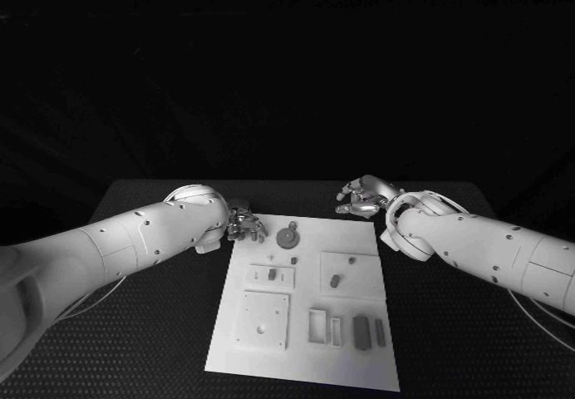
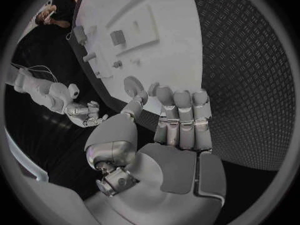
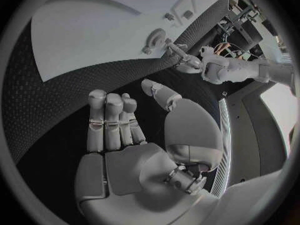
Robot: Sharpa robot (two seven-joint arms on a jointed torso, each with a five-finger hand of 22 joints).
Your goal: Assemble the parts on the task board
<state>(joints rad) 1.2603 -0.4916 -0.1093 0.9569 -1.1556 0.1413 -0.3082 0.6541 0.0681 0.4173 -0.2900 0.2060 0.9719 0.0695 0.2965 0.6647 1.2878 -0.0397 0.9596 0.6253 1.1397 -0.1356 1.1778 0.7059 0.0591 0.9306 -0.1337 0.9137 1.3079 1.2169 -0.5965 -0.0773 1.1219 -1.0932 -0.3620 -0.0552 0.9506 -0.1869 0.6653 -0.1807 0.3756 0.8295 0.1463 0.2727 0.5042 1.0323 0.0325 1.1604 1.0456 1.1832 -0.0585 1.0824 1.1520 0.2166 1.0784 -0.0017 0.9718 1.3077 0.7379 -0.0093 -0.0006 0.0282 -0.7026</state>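
Your left hand (image 1: 246, 226) and right hand (image 1: 360, 199) hovered empty, fingers apart, at the task board's (image 1: 360, 366) far end — the round part (image 1: 289, 238) lay between them.

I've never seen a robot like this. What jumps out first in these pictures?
The white task board in the middle of the black table, dotted with small grey parts, including a round disc part at its far end. Two silver hands hover by that far end: the left hand beside the disc, the right hand farther back, both empty.

White arms (image 1: 132, 237), silver fingers (image 2: 181, 112)
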